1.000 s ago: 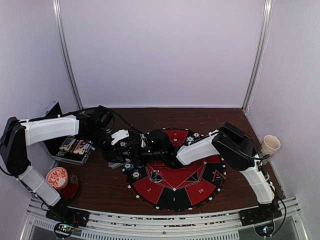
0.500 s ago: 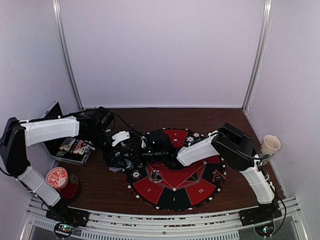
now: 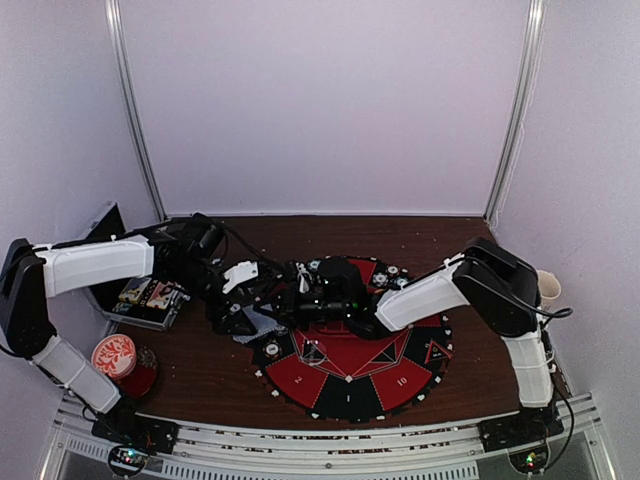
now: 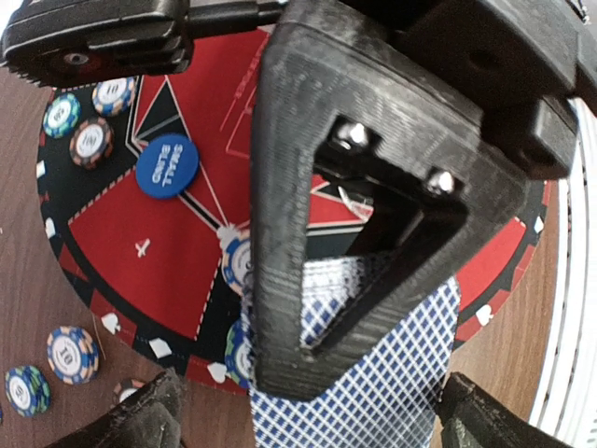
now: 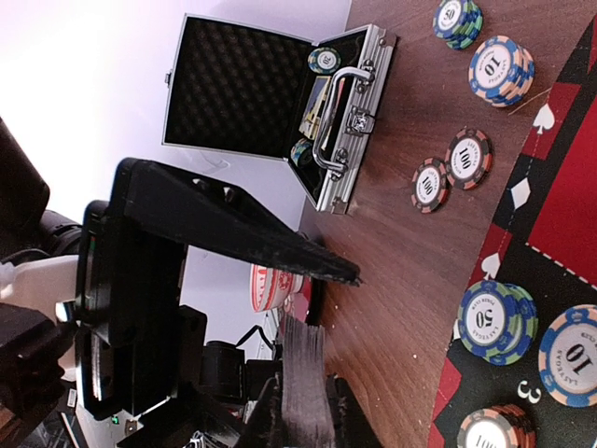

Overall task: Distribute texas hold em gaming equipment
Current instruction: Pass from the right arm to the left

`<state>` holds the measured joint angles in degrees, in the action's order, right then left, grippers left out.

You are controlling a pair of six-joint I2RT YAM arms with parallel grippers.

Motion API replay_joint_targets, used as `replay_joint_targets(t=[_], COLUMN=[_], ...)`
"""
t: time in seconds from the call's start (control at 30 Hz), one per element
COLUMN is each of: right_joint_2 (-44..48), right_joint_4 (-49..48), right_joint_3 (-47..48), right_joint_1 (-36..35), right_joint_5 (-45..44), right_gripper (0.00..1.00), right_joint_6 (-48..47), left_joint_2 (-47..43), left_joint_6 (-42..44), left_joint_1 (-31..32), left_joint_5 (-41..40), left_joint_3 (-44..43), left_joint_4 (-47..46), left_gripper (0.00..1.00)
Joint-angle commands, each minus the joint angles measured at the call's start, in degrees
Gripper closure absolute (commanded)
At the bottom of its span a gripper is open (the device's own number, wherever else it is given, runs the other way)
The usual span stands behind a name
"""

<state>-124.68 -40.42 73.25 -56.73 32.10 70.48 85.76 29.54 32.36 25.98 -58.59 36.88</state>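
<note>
A deck of blue-checked playing cards (image 4: 373, 373) stands on edge between the two grippers. My right gripper (image 5: 306, 411) is shut on the deck (image 5: 303, 373), pinching it flat between its fingers. My left gripper (image 4: 312, 425) stands wide open around the same deck, its fingertips (image 4: 140, 420) apart from the cards on both sides. From above, both grippers meet at the mat's left edge, left gripper (image 3: 248, 308) and right gripper (image 3: 292, 303). A blue small-blind button (image 4: 167, 165) and poker chips (image 4: 89, 140) lie on the mat (image 3: 350, 370). More chips (image 5: 501, 70) lie on the wood.
An open aluminium case (image 5: 280, 103) with foam lining sits at the table's left (image 3: 150, 295). A red-and-white patterned disc (image 3: 115, 355) rests near the front left corner. A paper cup (image 3: 546, 288) stands at the right edge behind the right arm.
My left gripper has opened and let go of the deck. My right gripper has closed on it, and the right arm has drawn back to the right.
</note>
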Motion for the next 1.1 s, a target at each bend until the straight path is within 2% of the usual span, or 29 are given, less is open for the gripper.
replay_joint_targets(t=[0.0,0.2,0.6,0.8,0.87,0.9,0.97,1.07], right_joint_2=[5.38,8.11,10.46,10.37,10.23,10.30,10.09,9.92], right_joint_4=[-5.73,-4.09,-7.00,-7.08,-7.69,-8.04,-8.41,-8.70], right_joint_3=[-3.00,-6.12,-9.91,-10.72,-10.88,-11.00,-10.94,-10.87], right_joint_1=[0.34,0.80,1.17,1.16,1.11,1.13,1.16,1.24], right_joint_5=[-2.33,-5.59,-8.32,-9.57,-9.83,-9.86,-9.90,-10.18], right_gripper=[1.00,1.00,1.00,1.00,1.00,1.00,1.00,1.00], right_joint_6=[-0.16,-1.15,0.47,0.93,1.40,1.58,2.10,2.34], left_joint_2=[-0.06,-0.41,2.75,2.46,2.62,2.61,2.75,3.06], left_joint_6=[2.16,3.42,4.74,4.56,4.69,4.80,5.11,4.94], left_joint_1=[0.25,1.06,2.84,2.86,2.90,2.93,3.05,3.07], left_joint_5=[4.79,9.40,8.41,9.08,9.09,9.10,8.88,8.35], left_joint_3=[0.75,-0.20,0.10,0.01,0.16,0.23,0.52,0.73], left_joint_4=[-5.09,-6.36,-8.66,-9.50,-9.47,-9.45,-9.54,-10.09], left_gripper=[0.02,0.02,0.02,0.15,0.16,0.14,0.03,0.02])
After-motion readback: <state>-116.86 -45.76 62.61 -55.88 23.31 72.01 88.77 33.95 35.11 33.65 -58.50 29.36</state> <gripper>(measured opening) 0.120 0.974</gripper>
